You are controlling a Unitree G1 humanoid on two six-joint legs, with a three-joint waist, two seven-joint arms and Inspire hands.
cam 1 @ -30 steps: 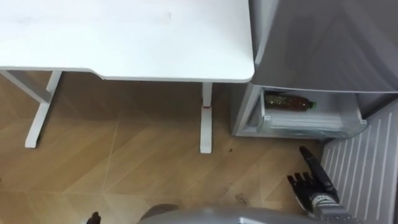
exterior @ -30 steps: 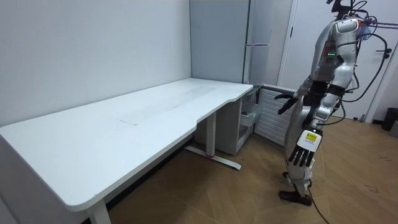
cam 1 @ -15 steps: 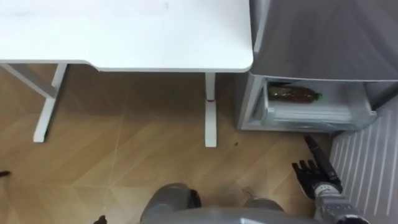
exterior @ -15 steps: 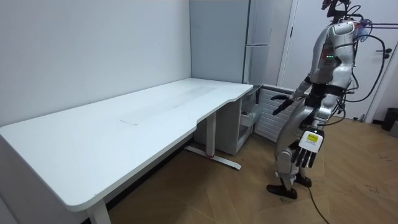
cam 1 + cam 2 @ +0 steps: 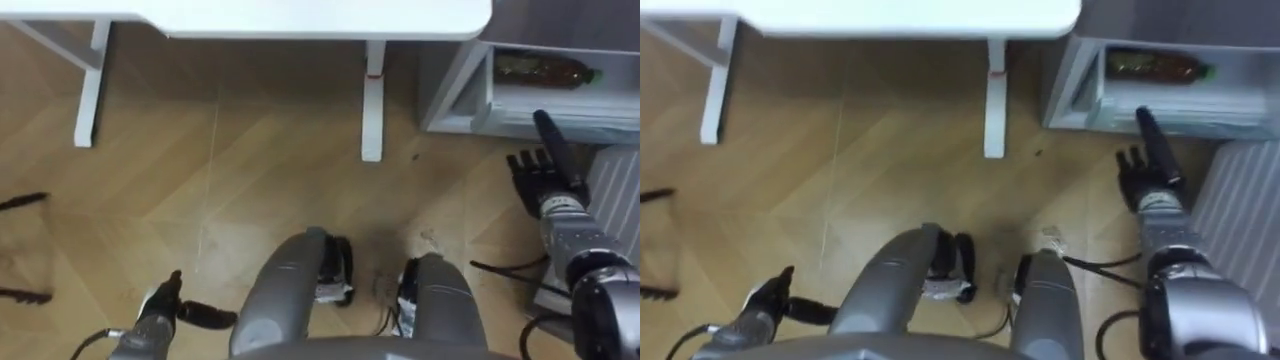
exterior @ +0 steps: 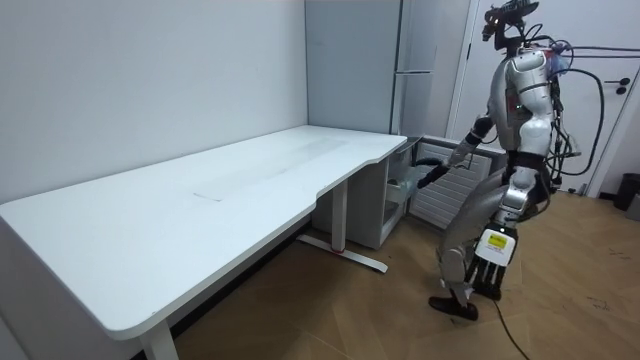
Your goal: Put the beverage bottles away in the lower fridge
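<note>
The brown plastic bottle (image 5: 545, 69) lies in the grey lower fridge compartment (image 5: 447, 98), just beyond the empty, loosely open right hand (image 5: 545, 172). The left hand (image 6: 490, 262) hangs relaxed.

It has the look of a plain office or test room fitted out a little like a home: a long white surface (image 6: 200, 210) on slim white legs runs along plain pale walls (image 6: 150, 80). In the corner stands a tall grey fridge (image 6: 350, 70), its lower compartment (image 5: 500, 115) open with a bottle (image 5: 540, 68) lying on its side inside. The floor (image 6: 380, 310) is light wood laid in a herringbone pattern.
</note>
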